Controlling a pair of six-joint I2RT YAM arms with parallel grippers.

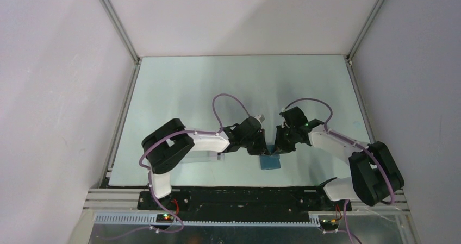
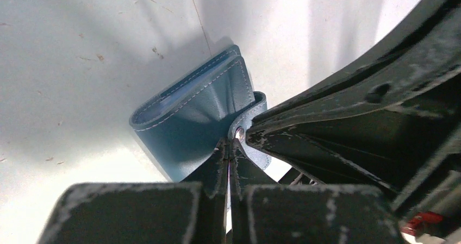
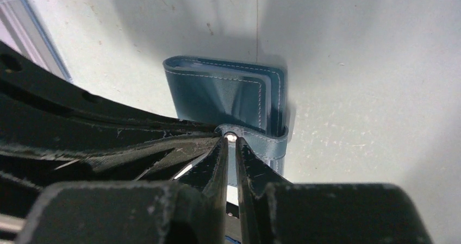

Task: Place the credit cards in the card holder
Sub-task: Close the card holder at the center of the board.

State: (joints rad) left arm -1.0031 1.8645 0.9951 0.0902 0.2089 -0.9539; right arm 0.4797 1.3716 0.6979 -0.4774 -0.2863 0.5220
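The card holder (image 1: 270, 161) is a teal-blue folded wallet lying on the table between both arms. In the left wrist view the card holder (image 2: 185, 124) lies just beyond my left gripper (image 2: 231, 142), whose fingers are pressed together with their tips against the clasp tab (image 2: 251, 111). My right gripper (image 3: 231, 139) is closed to a narrow slit on the end of the clasp tab (image 3: 266, 141), with the snap stud right at its tips. Thin pale edges show between the covers of the card holder (image 3: 217, 92). No credit cards show outside the wallet.
A clear plastic box (image 1: 200, 156) lies on the table under my left forearm; its corner (image 3: 22, 26) shows at the upper left of the right wrist view. The two grippers (image 1: 270, 145) nearly touch over the wallet. White walls enclose the table.
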